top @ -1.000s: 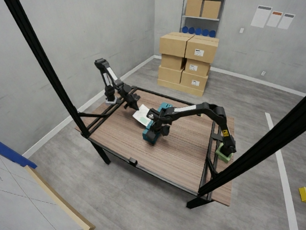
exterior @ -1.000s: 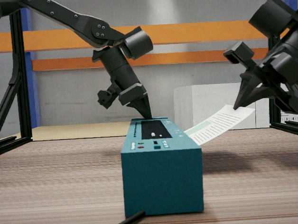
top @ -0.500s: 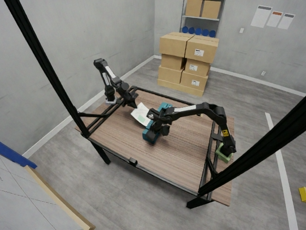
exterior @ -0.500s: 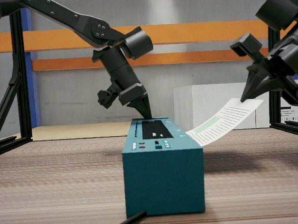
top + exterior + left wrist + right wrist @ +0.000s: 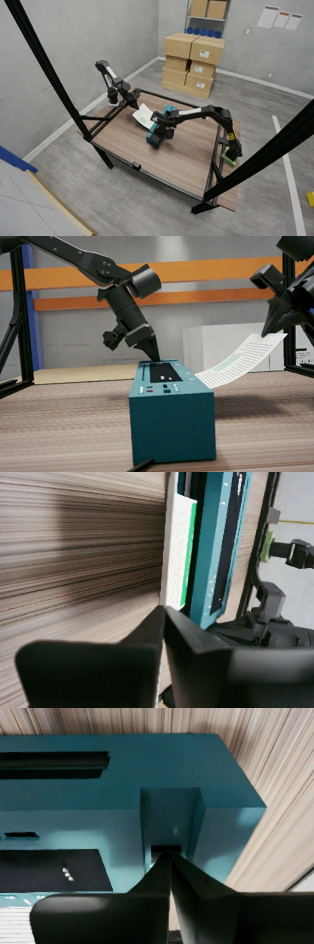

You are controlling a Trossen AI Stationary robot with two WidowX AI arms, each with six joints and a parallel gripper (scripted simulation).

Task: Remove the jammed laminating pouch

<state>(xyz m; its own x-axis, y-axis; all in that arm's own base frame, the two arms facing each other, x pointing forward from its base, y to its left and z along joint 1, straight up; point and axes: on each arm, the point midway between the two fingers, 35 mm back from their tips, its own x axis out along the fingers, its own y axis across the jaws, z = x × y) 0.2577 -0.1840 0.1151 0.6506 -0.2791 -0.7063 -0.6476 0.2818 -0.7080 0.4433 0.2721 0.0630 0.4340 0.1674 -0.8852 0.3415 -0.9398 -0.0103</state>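
The teal laminator (image 5: pixel 172 408) stands upright in the middle of the table (image 5: pixel 162 121). The white laminating pouch (image 5: pixel 241 360), with text lines and a green patch, sticks out of its side and rises clear of the table top. My left gripper (image 5: pixel 263 333) is shut on the pouch's far edge and holds it up. It shows at a slant in the left wrist view (image 5: pixel 177 557). My right gripper (image 5: pixel 154 356) is shut, tips pressed down into the recessed key slot (image 5: pixel 167 850) on the laminator's top.
A black cord end (image 5: pixel 140 465) lies at the laminator's near bottom edge. Black frame rails (image 5: pixel 218 142) run along the table's sides. Stacked cardboard boxes (image 5: pixel 192 63) stand on the floor behind the table.
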